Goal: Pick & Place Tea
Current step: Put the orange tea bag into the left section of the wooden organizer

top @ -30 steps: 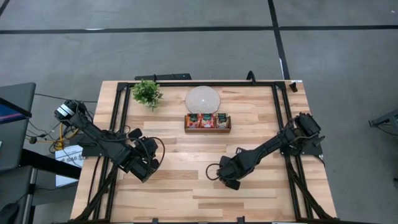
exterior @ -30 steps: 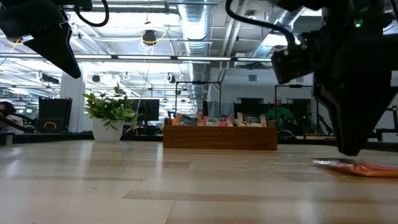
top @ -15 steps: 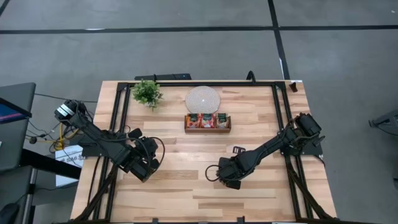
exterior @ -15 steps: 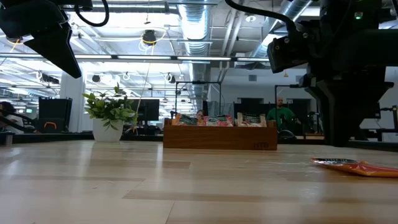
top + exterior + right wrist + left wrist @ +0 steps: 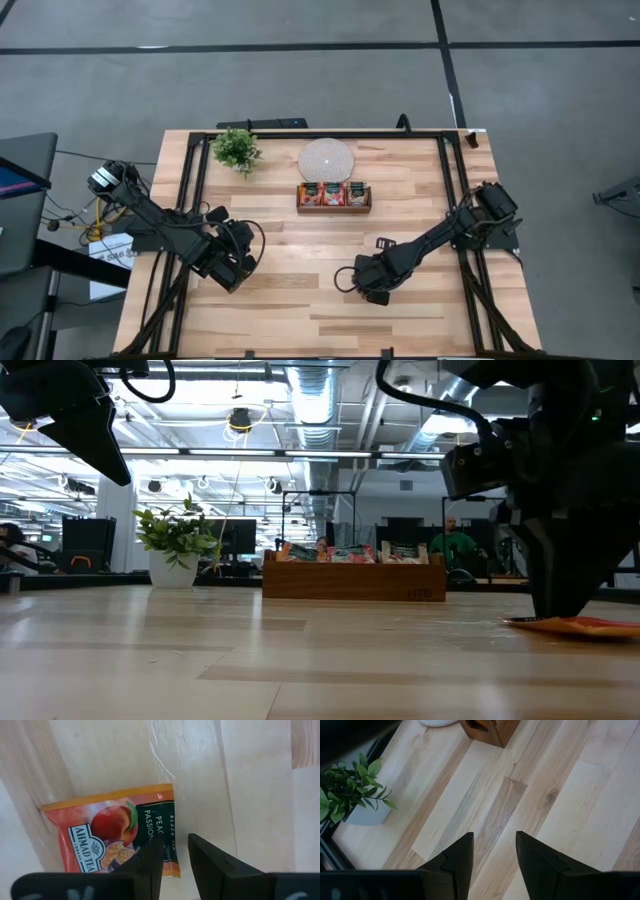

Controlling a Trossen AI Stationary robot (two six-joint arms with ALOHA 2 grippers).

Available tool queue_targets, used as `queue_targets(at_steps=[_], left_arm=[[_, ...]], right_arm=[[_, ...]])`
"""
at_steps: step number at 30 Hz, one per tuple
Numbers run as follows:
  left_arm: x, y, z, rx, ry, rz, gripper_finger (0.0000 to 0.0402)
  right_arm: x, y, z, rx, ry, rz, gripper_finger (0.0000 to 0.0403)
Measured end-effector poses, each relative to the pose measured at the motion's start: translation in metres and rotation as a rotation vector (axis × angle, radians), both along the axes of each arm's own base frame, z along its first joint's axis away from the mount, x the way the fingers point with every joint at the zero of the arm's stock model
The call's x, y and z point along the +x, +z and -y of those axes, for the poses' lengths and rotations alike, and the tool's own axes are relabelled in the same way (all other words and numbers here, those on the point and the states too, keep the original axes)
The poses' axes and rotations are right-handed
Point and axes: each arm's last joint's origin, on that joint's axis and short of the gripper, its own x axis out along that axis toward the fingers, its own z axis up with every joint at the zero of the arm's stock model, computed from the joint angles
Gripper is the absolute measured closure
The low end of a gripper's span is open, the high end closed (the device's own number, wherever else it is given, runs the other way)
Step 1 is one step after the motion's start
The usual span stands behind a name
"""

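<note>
Straddling one edge of an orange tea sachet (image 5: 112, 837), the right gripper's (image 5: 174, 854) jaws stand open

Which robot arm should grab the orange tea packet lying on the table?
The right one, probably. The right gripper hangs just over the tea sachet, fingers open at its edge. The left gripper waits over bare wood, nowhere near it.
</note>
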Motion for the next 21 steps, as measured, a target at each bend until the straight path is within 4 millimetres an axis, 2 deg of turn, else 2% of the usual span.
queue_targets(at_steps=[11, 21], left_arm=[[0.0, 0.0, 0.0, 0.001, -0.001, -0.001, 0.0261], [0.0, 0.0, 0.0, 0.001, 0.0, 0.0, 0.0261]], right_arm=[[-0.005, -0.011, 0.004, 0.001, -0.02, -0.006, 0.0323], [-0.003, -0.012, 0.009, 0.026, 0.006, -0.029, 0.0397]])
